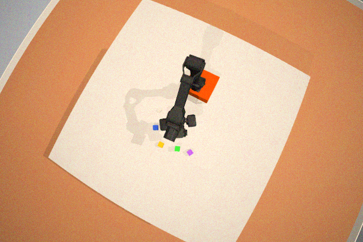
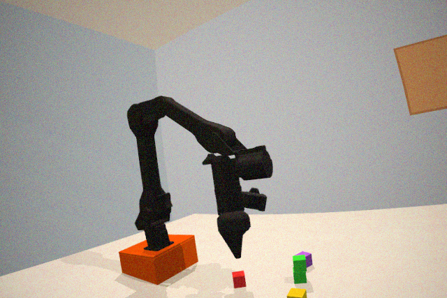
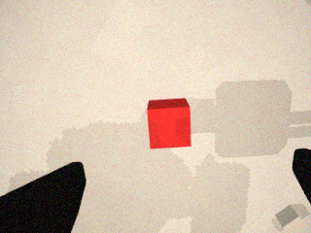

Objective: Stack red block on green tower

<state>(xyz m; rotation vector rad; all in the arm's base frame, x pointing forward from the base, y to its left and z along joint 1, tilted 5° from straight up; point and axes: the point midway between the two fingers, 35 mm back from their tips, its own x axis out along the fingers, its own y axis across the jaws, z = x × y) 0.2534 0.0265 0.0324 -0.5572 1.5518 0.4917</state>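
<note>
The red block (image 2: 239, 280) (image 3: 169, 127) lies flat on the pale table top. In the top view the arm hides it. The green tower (image 1: 177, 148) (image 2: 299, 269) is two green blocks, one on the other, standing upright. My gripper (image 2: 237, 257) (image 3: 190, 166) is open and empty, pointing down a little above the red block. In the wrist view the red block shows between the two wide-spread fingers, slightly further up the picture than their tips. The gripper is apart from the tower.
A purple block (image 1: 189, 152) (image 2: 309, 259) stands close beside the tower. A yellow block (image 1: 160, 144) (image 2: 297, 292) lies on the tower's other side. A blue block (image 1: 155, 127) lies left of the arm in the top view. The arm stands on an orange base (image 1: 211, 82) (image 2: 139, 266).
</note>
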